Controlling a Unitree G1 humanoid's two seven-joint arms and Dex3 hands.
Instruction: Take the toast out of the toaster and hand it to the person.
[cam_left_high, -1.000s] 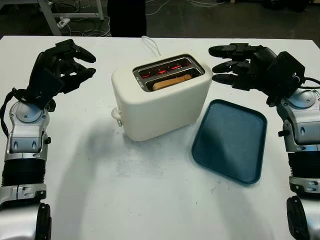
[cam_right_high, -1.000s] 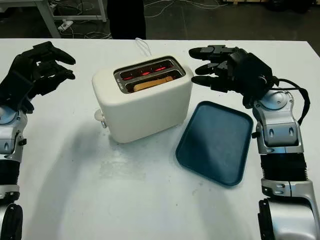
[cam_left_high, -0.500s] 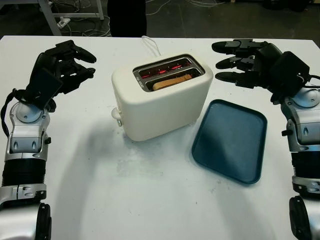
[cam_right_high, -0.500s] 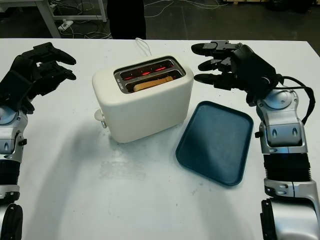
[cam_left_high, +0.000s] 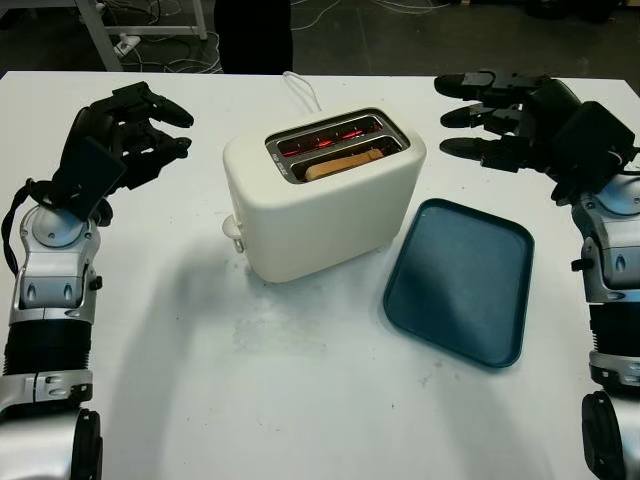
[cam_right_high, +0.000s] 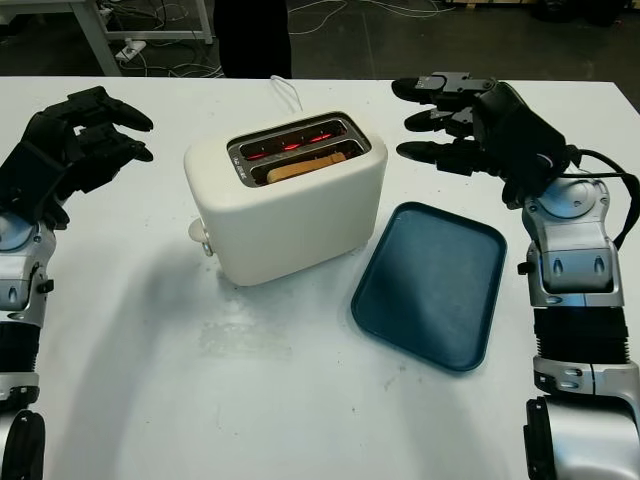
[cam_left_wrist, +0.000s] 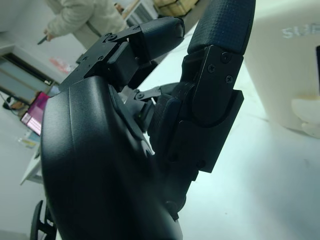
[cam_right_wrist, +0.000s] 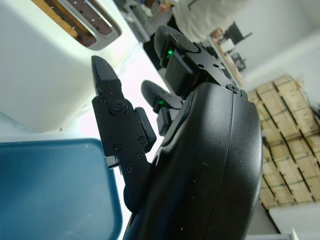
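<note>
Fingers of the right hand (cam_left_high: 505, 118) extended, empty, beside the cream toaster (cam_left_high: 322, 195) holding golden-brown toast (cam_left_high: 344, 163).

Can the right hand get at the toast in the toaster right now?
Probably yes: the right hand is open beside the toaster, and the toast sits exposed in the near slot.

Bright overhead light washes the white table (cam_left_high: 300, 400), with soft shadows beside the toaster (cam_left_high: 320, 195); wrist backgrounds blur.
</note>
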